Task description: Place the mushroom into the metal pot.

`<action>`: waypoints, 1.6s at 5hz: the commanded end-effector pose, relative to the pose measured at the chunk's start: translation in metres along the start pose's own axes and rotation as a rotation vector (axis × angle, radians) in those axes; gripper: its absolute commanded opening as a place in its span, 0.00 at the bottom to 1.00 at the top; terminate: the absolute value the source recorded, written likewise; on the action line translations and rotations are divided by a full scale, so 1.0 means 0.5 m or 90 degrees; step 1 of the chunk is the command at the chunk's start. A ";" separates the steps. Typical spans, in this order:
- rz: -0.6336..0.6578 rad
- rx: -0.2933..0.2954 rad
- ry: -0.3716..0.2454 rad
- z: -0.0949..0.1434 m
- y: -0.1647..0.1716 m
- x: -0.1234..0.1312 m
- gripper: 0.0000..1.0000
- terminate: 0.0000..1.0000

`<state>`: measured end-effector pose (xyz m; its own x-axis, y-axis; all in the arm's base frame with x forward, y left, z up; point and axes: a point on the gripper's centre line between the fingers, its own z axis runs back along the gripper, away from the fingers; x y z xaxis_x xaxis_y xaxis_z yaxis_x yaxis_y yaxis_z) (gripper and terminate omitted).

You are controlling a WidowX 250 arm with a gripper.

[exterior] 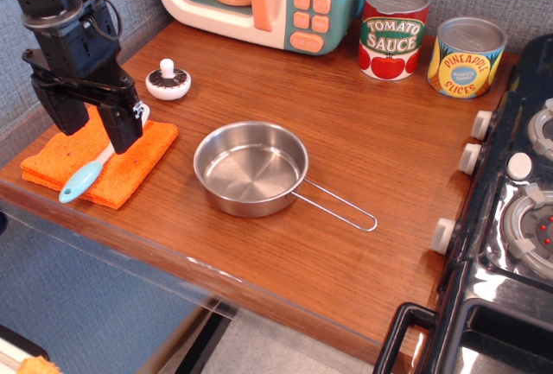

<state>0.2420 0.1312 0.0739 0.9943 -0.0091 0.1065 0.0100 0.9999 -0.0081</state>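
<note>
Shiny steel metal pot (251, 169), glossy plastic mushroom (168, 80), rough orange cloth (102, 162), varnished wood table (363, 149).

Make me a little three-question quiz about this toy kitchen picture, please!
1. True or false: the mushroom is already inside the metal pot.
2. What lies on the orange cloth? A) a banana B) a light blue-handled utensil C) a fork
3. Fill in: the pot's wire handle points toward the ____ side of the picture.

Key:
1. False. The mushroom sits upside down on the wooden counter, behind the cloth, and the pot is empty.
2. B. It lies partly under the gripper, which hangs above the cloth.
3. Right, toward the toy stove.
</note>
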 end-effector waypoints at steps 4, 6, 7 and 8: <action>0.066 0.033 -0.049 0.020 0.061 0.163 1.00 0.00; 0.088 0.057 -0.038 -0.014 0.096 0.287 1.00 0.00; 0.103 0.058 -0.028 -0.029 0.100 0.296 1.00 0.00; 0.098 0.058 -0.021 -0.036 0.091 0.291 1.00 0.00</action>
<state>0.3834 0.1742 0.0500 0.9829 0.1595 0.0921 -0.1638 0.9856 0.0412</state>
